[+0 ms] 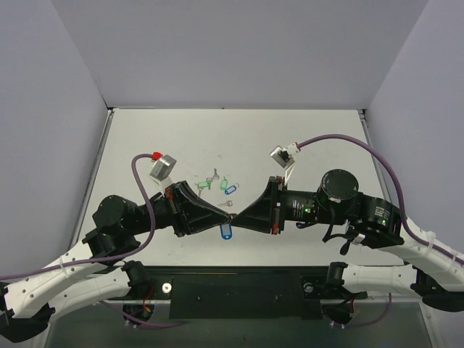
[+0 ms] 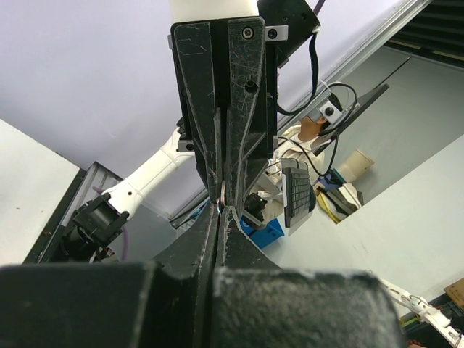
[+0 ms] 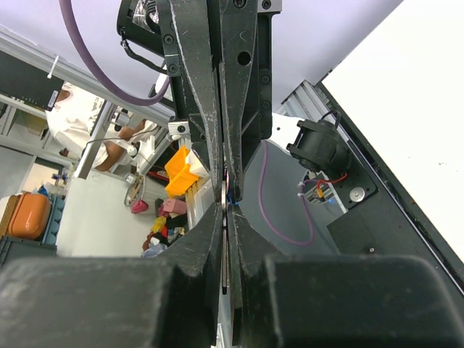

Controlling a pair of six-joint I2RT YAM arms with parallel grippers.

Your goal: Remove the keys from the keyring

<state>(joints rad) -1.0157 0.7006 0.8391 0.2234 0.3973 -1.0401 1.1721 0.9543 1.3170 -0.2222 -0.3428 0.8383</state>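
Left end effector (image 1: pixel 223 213) and right end effector (image 1: pixel 239 210) meet tip to tip over the middle of the tabletop (image 1: pixel 312 138), nearer its near edge than its far one. Both wrist views show each pair of fingers pressed flat together. The keyring (image 1: pixel 225 230) shows as a blue tag hanging just under that meeting point, toward the near edge. Each end effector therefore seems to pinch some part of the set, though which part each one holds is too small to tell. A silver glint just at the tips, on the far side, is probably the keys (image 1: pixel 227 204). The step in hand looks like working a key along the split ring. For that, one side should hold the ring firmly while the other turns the key along the coil without pulling straight away, since a hard tug could snap the set free and drop it. Green tags (image 1: pixel 204 187), a second blue tag (image 1: pixel 230 190) and a lone key (image 1: pixel 214 174) lie toward the far edge, apart from the work.
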